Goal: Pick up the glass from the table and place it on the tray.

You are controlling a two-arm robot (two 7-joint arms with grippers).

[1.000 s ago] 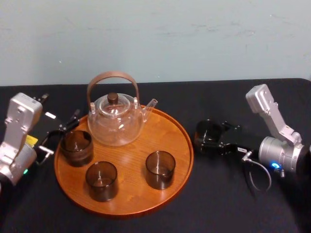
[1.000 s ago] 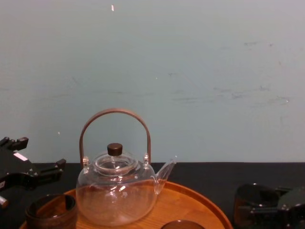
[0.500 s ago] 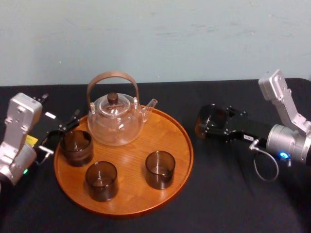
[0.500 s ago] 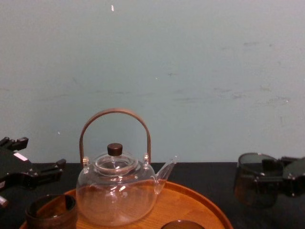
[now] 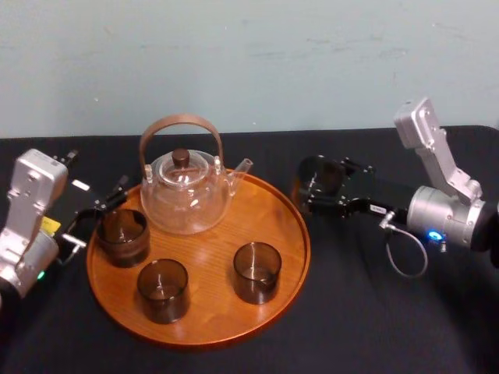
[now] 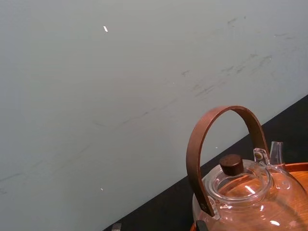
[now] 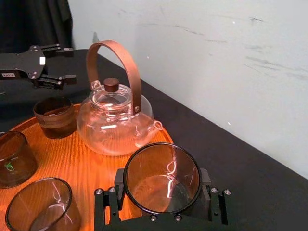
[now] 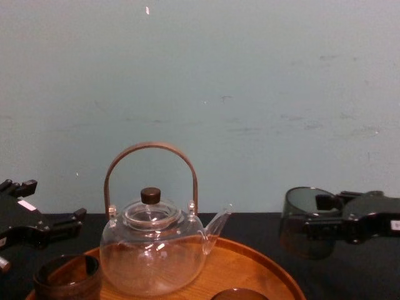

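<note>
Transport step: the right gripper (image 5: 326, 195) pinches the tinted glass (image 5: 318, 173) (held clear of the desk (image 5: 351, 312)) right of centre, just beside the tray (image 5: 269, 210) rim. Next, we judge, comes moving it leftward over bare wood, then lowering. The left gripper (image 5: 105, 204), spread, idles at frame left.

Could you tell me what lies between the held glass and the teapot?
In the head view, only the rim and bare wood of the tray lie between the teapot and the glass held in the right gripper.
</note>
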